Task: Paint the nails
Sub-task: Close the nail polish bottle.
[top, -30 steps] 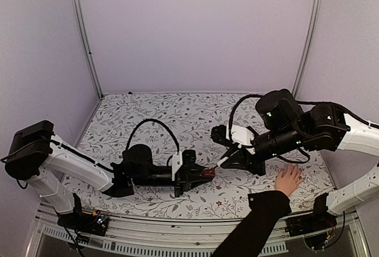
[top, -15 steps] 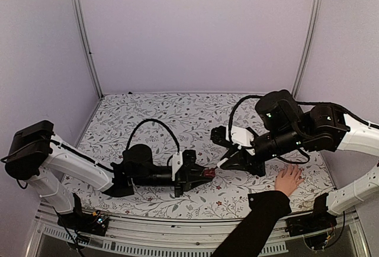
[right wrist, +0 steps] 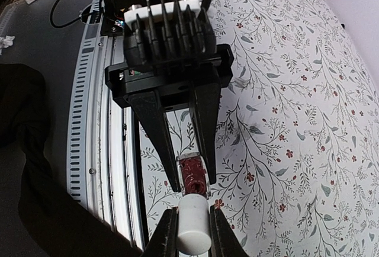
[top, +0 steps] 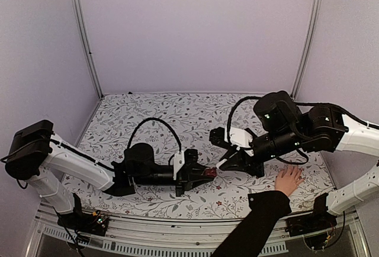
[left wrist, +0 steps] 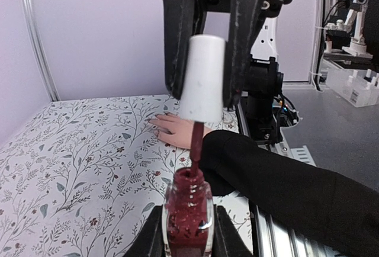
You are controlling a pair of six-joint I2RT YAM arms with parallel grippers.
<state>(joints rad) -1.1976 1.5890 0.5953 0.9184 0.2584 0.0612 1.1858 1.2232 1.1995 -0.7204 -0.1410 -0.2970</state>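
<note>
A small dark-red bottle [left wrist: 188,206] sits upright between the shut fingers of my left gripper [left wrist: 188,228], well above the floral table [top: 177,115]. My right gripper [right wrist: 194,228] is shut on the white cap [right wrist: 194,224] right above it. The cap's red brush stem [left wrist: 195,147] dips into the bottle's neck. In the top view both grippers meet at the bottle [top: 208,173] in the middle front. A light-skinned hand [top: 288,180] with a black sleeve [top: 254,224] lies flat at the front right, to the right of my right gripper. Its nails are too small to make out.
The sleeved forearm crosses the table's front rail [top: 177,233] at the right. Metal frame posts [top: 83,32] stand at the back corners. My right arm's bulky wrist [top: 278,115] hangs just above and behind the hand.
My right arm has hardly moved, keeping the cap over the bottle. The left gripper, the bottle and the hand stay where they were.
</note>
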